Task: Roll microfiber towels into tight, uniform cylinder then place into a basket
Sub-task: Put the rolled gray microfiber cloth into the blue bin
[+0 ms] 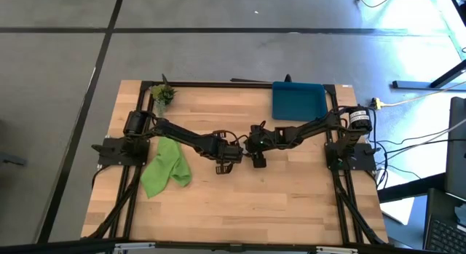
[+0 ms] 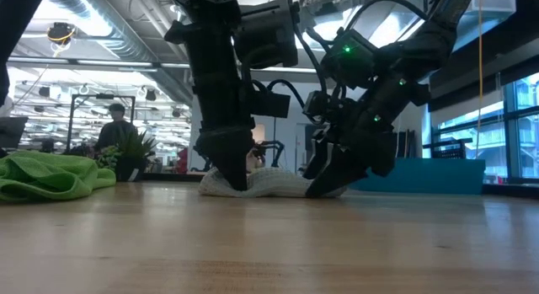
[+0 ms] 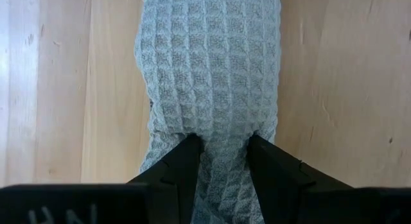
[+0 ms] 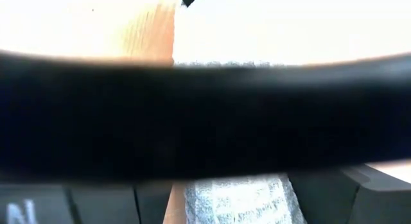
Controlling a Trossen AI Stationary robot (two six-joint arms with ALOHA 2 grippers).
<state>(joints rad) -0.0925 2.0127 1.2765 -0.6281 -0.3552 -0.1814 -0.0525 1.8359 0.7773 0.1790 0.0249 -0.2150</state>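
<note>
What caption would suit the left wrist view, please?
Left gripper pinching the rolled grey towel on the wooden table.

Waffle-textured grey cloth towel [image 3: 212, 89] on smooth, matt wooden table [image 3: 334, 89].

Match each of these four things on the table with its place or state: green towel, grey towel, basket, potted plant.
Things:
1. green towel
2. grey towel
3. basket
4. potted plant

Places or states:
A. at the far left corner of the table
B. rolled up at mid-table, pinched by the left hand, the right hand at its other end
C. crumpled loose on the left side
D. dark blue, at the far edge on the right side, no towel in it

Pairs: 1-C, 2-B, 3-D, 4-A
</note>
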